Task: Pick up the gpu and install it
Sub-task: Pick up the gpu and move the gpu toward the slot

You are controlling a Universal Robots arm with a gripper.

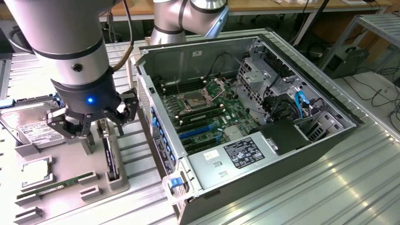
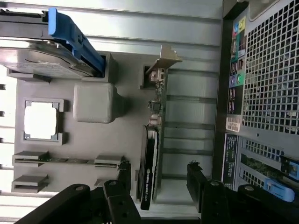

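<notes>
Ribbed metal table (image 1: pixel 350 187) carries a grey moulded tray (image 2: pixel 84 144); the thin black-and-green gpu (image 2: pixel 150 154) stands edgewise in it, end effector (image 2: pixel 159 169) spread wide either side, open computer case (image 1: pixel 262 187) beside.

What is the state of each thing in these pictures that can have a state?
gripper: open, fingers on either side of the gpu, apart from it.
gpu: standing on its edge in the grey tray, not gripped.
computer case: lying on its side, side panel off, inside exposed.
hard drive: standing on its edge in the tray.
RAM stick: lying in its holders on the tray.
</notes>
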